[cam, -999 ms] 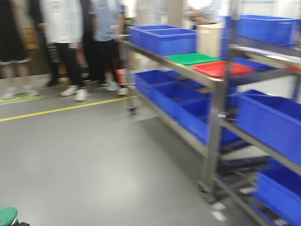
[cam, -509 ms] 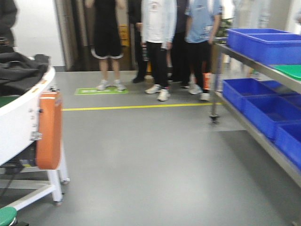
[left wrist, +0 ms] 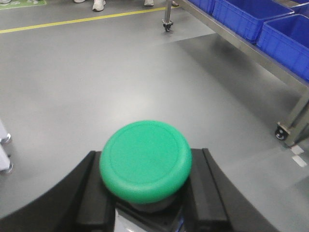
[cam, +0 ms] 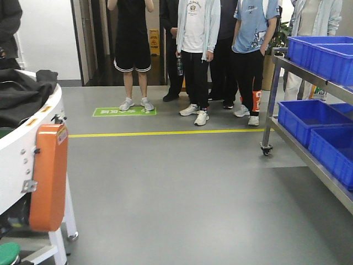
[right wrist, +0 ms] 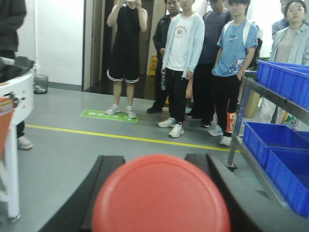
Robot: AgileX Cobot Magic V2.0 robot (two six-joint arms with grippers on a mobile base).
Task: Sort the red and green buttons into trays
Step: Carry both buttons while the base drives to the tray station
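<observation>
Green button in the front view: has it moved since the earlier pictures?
No. The green button sits in the same corner, but the steel rack has slid rightward in the view, so the camera swung left.

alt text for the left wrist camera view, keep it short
A round green domed plastic push button sits clamped between the two black fingers of the left pincer, filling the lower centre. Behind it is grey floor, with a yellow floor line at the top and a steel rack of deep blue plastic crates at upper right.
</observation>
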